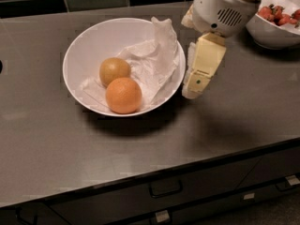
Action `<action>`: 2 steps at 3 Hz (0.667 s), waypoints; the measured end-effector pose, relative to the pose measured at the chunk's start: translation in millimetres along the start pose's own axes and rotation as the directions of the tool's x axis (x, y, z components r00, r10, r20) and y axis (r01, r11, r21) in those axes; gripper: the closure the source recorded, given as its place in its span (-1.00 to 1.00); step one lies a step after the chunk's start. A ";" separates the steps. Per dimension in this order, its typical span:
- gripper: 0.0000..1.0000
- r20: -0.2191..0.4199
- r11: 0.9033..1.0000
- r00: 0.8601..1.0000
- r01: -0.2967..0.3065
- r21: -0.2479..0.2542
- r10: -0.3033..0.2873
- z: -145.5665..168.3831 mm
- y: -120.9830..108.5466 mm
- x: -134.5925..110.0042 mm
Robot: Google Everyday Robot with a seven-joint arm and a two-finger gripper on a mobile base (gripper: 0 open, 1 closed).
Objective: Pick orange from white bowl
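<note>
The orange (123,95), a round bright-orange fruit with finely dimpled skin, lies low in the wide, shallow, glossy white bowl (96,39), on the side nearest the camera. It rests against a slightly smaller, duller yellow-brown round fruit (114,70) just behind it. Both sit on a sheet of crumpled white paper (150,62) that lines the bowl and rises in a peak above its right rim. The paper probably cushions the fruit, and the curved wall keeps both from rolling off.

The cream-coloured two-finger tool (192,90) hangs from the rounded white arm housing and points down at the grey metal table (56,139), just outside the bowl's right rim. It is clear of the fruit and holds nothing. It is seen edge-on, but it stands wide open. By my judgement it is placed there as an approach stance, well above the rim and not yet over the bowl.

To reach the orange it would need to move left over the rim and the paper peak. It would then need to come down on the nearer fruit without nudging the yellow-brown one. A second white bowl holding red fruit pieces (269,34) stands well apart, behind the arm at the far right
</note>
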State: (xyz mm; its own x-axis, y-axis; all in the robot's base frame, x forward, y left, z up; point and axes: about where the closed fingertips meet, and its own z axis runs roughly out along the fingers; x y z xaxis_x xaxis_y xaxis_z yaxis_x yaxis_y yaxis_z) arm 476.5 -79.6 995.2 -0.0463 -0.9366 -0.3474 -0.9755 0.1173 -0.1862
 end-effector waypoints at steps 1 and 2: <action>-1.00 0.040 1.000 0.999 -0.012 -0.017 0.013 17.3 -7.1 -33.2; -1.00 0.040 1.000 0.999 -0.012 -0.016 0.013 17.3 -7.1 -33.3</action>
State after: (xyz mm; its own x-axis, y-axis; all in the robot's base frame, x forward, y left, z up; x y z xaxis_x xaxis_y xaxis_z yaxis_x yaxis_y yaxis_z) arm 488.7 -43.5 992.2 -0.0501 -0.9210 -0.3864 -0.9782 0.1232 -0.1669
